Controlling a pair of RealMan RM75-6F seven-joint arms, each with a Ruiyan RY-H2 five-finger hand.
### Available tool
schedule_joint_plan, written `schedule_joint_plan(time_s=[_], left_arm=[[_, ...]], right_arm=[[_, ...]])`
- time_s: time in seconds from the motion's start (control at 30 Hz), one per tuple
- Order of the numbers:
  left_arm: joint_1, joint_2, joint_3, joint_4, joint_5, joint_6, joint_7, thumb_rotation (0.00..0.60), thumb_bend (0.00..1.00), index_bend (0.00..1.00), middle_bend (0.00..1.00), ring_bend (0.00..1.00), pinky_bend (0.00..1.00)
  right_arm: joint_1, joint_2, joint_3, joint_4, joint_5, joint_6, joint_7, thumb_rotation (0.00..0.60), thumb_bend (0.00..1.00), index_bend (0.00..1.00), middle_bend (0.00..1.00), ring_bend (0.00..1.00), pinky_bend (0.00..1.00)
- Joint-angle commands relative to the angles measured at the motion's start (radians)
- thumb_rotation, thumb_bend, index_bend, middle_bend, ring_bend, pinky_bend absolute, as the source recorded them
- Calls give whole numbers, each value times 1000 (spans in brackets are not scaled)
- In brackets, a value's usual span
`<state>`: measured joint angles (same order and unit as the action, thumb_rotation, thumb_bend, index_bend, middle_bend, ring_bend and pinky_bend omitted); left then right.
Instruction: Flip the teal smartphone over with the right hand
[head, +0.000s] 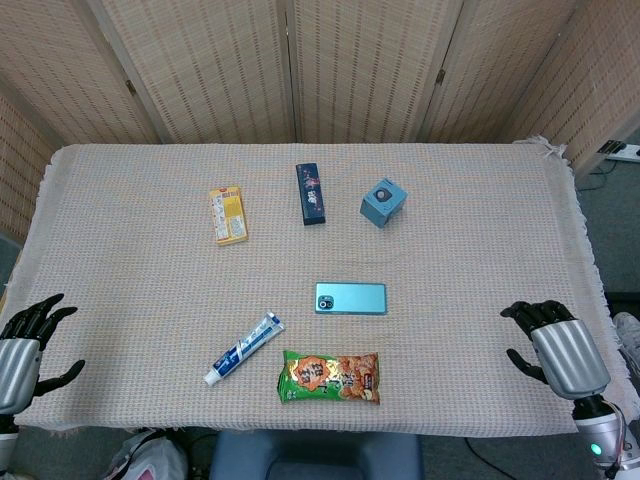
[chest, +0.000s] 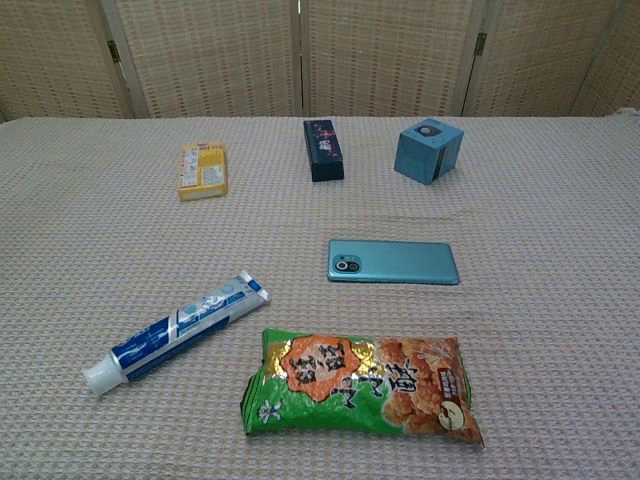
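Near the middle of the tabletop (head: 120, 200) lies the phone (head: 351, 298), back up, long axis running left-right, camera end toward my left. My right hand (head: 553, 346) hovers well apart, fingers spread, holding nothing.

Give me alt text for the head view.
A teal smartphone lies camera-side up mid-table, untouched; the right hand and left hand hover open at the near corners. A toothpaste tube and snack bag lie nearer.
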<state>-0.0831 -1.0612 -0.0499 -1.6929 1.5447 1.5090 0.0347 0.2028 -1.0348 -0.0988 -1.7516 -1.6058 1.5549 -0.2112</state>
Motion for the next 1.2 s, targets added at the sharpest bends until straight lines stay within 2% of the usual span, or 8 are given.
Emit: schedule_joint_plan(time_s=[0.03, 0.4, 0.57, 0.7, 0.87, 1.0, 1.1, 1.2], left_arm=[[-5, 2, -1, 0, -3, -7, 4, 600, 212, 237, 145, 150, 195], [-16, 0, -4, 5, -8, -16, -5, 600, 211, 238, 145, 150, 195], [-23, -5, -3, 6, -4, -21, -4, 600, 212, 238, 145, 150, 195], [-22, -10, -1, 6, -2, -16, -8, 600, 211, 237, 145, 150, 195], [-15, -8, 3, 12, -5, -8, -18, 600, 212, 237, 145, 150, 195], [-6, -6, 6, 17, -5, 5, -30, 600, 211, 238, 145, 150, 195], [6, -1, 9, 25, -10, 17, -44, 600, 211, 237, 145, 150, 195], [14, 2, 12, 30, -13, 24, -52, 600, 211, 237, 145, 150, 195]], right_arm=[[-16, -5, 7, 0, -7, 12, -11, 600, 144, 351, 341, 361, 328], [-96, -24, 24, -3, -17, 77, -38, 600, 144, 352, 340, 358, 328], [-85, -34, 42, -10, -12, 37, -46, 600, 144, 352, 340, 358, 328], [-31, -64, 71, -25, 15, -66, -78, 600, 182, 347, 340, 353, 328], [75, -128, 121, -24, 93, -255, -147, 600, 207, 321, 321, 326, 328], [151, -188, 164, 7, 161, -370, -190, 600, 208, 320, 308, 306, 328], [231, -267, 211, 61, 239, -477, -216, 600, 207, 319, 300, 279, 328], [283, -325, 235, 109, 293, -539, -245, 600, 208, 319, 298, 251, 328]])
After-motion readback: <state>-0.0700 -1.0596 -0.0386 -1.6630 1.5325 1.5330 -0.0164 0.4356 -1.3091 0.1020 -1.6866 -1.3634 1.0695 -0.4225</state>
